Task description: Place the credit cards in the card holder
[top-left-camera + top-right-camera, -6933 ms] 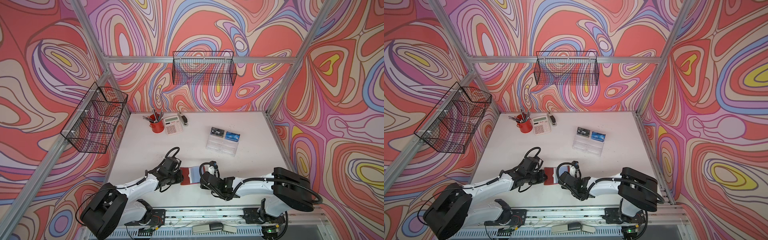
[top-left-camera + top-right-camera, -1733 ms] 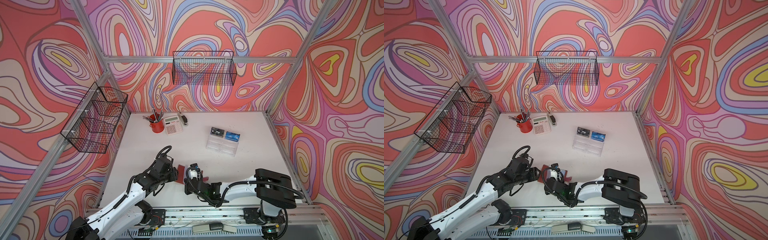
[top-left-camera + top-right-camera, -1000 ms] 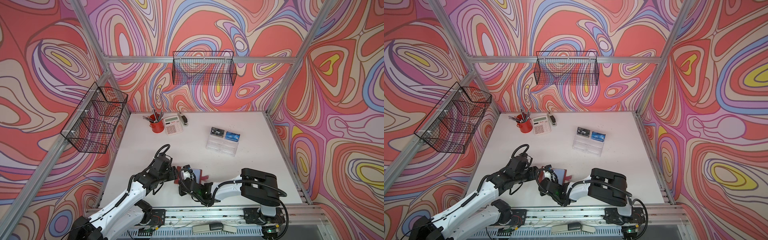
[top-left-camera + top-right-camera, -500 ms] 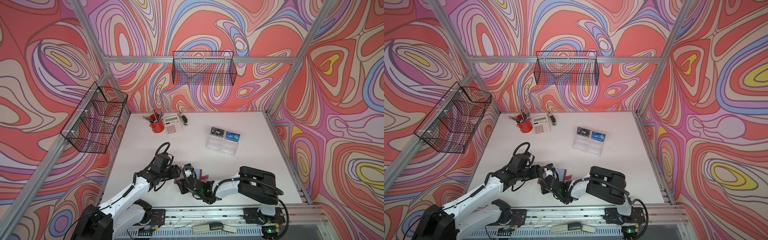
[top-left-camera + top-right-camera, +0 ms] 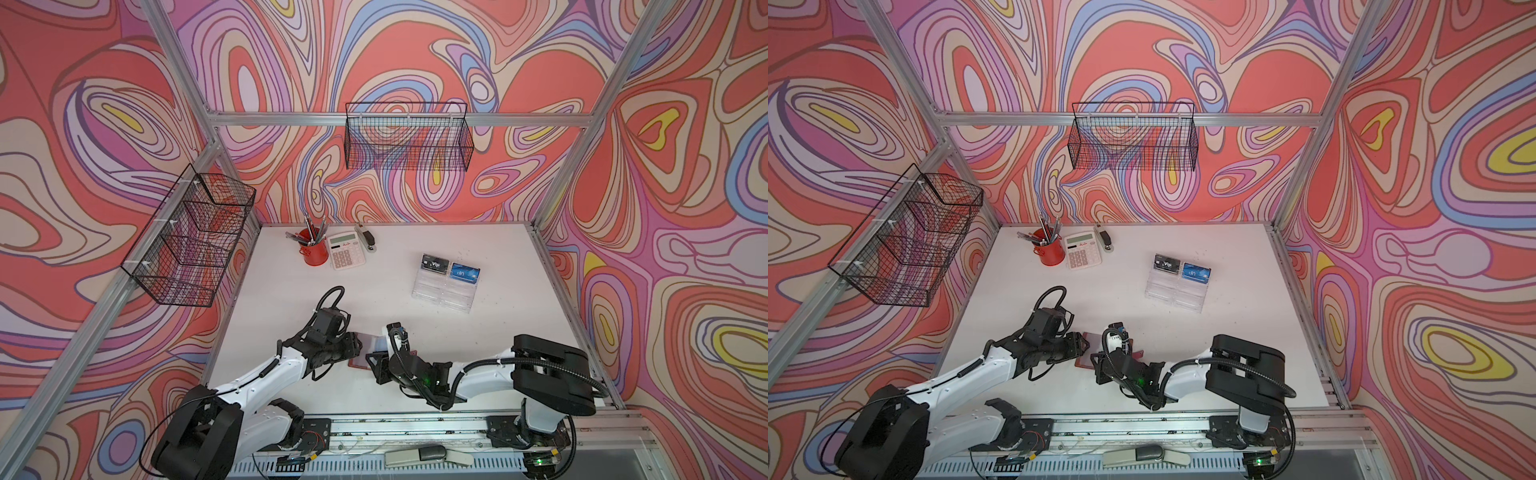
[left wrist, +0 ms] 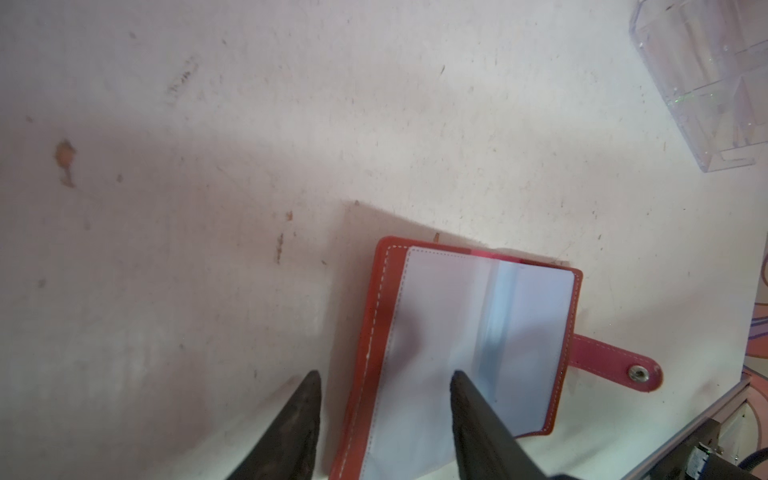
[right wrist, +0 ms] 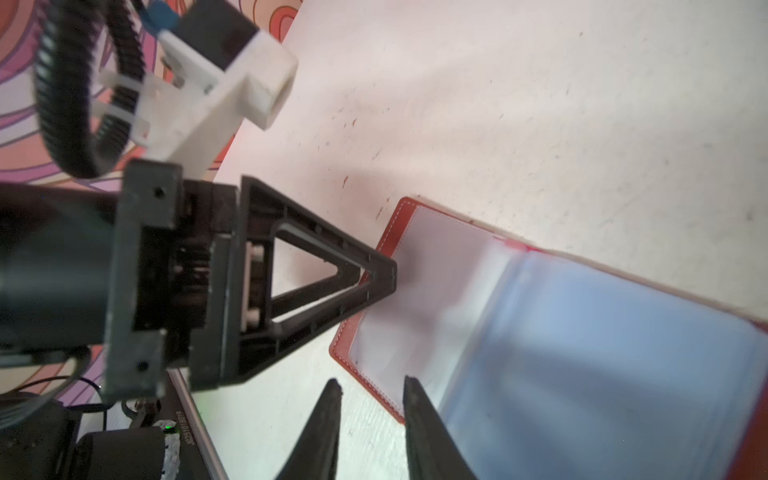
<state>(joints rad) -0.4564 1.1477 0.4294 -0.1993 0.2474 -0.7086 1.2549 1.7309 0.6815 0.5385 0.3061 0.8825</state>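
White "VIP" on black card (image 5: 434, 264)

At the back of the white table (image 5: 498, 328), a red pen cup (image 5: 312, 254) stands just beside a beige calculator (image 5: 346, 252), with a stapler (image 5: 367, 241) near it. A clear acrylic stand (image 5: 441, 293) sits well apart, to the right. Two black wire baskets hang on the walls, one at the back (image 5: 408, 145) and one at the left (image 5: 189, 243).

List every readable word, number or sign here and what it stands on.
"VIP": black plastic card in the clear acrylic tiered stand.
Pale logo on the blue plastic card: too small to read.
Beige calculator keys: too small.
White serial number on the dark base rail: blurred.
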